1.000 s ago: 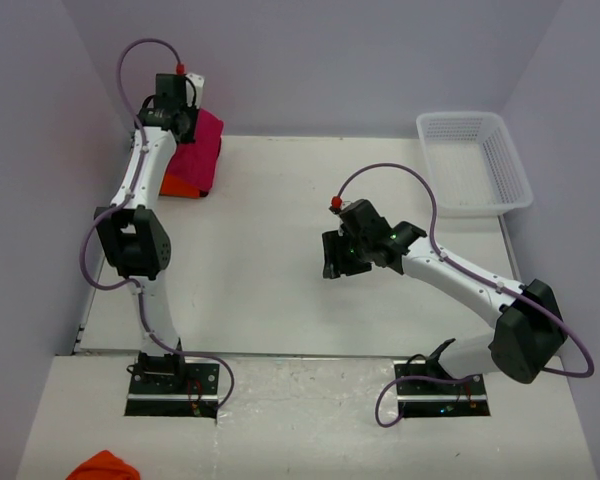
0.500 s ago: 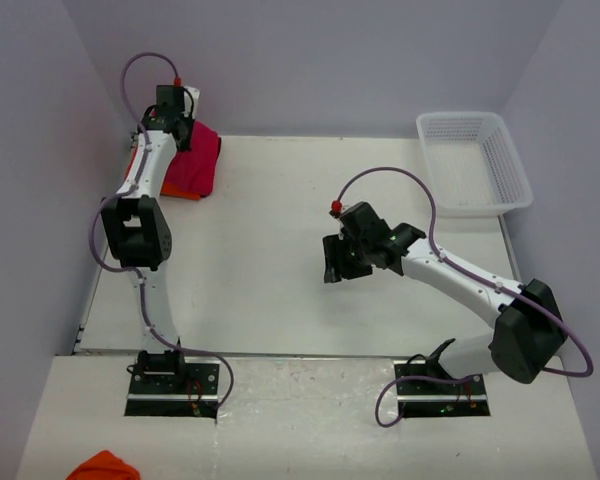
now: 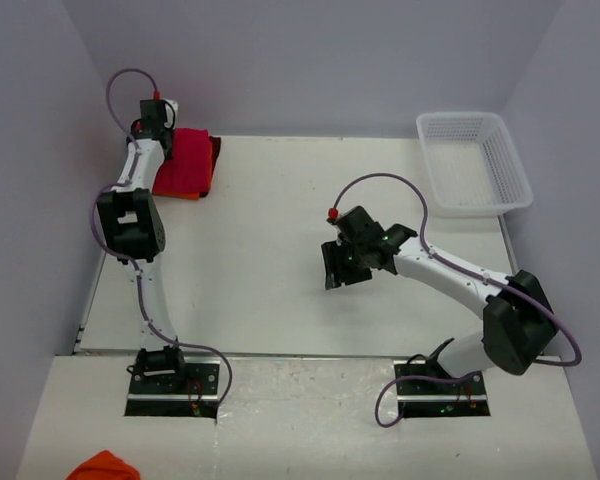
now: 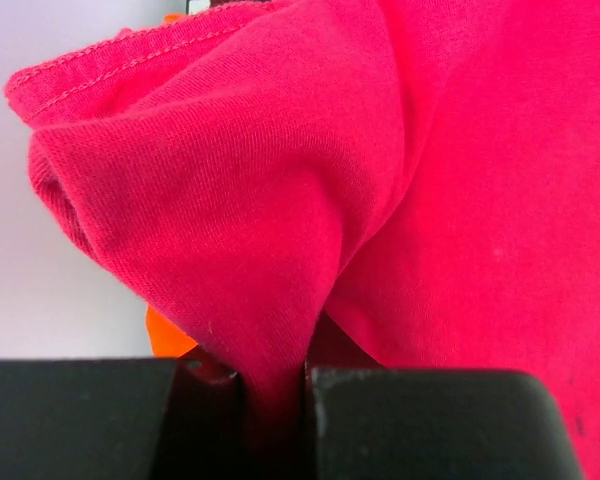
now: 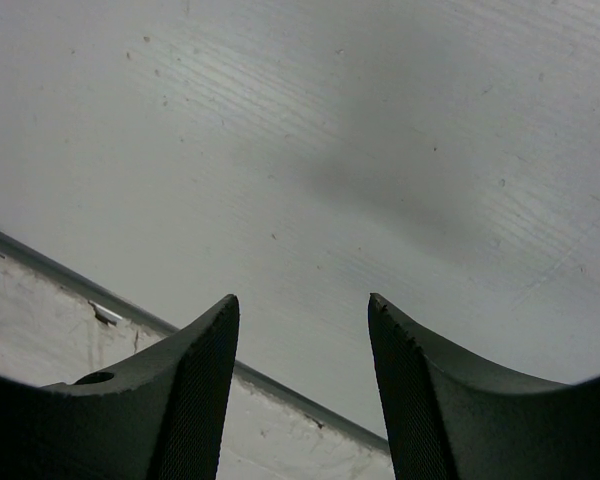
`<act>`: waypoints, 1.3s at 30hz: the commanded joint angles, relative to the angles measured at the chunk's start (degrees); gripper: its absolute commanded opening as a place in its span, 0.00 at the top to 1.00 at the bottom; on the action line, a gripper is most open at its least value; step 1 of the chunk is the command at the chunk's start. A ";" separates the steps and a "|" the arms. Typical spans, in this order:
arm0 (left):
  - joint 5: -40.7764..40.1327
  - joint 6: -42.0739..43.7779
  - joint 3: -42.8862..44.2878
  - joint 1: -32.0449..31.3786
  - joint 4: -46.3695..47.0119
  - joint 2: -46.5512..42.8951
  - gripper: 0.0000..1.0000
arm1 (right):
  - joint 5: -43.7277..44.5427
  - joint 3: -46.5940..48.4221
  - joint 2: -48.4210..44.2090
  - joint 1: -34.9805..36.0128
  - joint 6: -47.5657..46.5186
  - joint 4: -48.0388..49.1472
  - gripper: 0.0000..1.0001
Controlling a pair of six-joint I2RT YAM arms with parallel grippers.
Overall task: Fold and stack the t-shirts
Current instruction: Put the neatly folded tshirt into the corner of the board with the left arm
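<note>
Slippage worried me: left jaws clenched a thin pinch of the crimson-pink t-shirt (image 4: 280, 200) (right jaws gaped empty), so one tug could unfold it off the orange t-shirt (image 4: 165, 338).

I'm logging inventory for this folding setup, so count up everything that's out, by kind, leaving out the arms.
T-shirts: 3 (crimson-pink t-shirt lying on the orange t-shirt and a dark maroon one)
Baskets: 1 (white lattice basket)
Other cloth: 1 (loose orange cloth in front of the arm bases, kind unclear)
Total: 5
</note>
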 commanded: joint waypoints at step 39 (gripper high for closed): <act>9.14 -5.63 -7.63 0.37 26.05 -14.98 0.99 | 1.76 5.96 -0.82 1.19 0.17 -2.37 0.54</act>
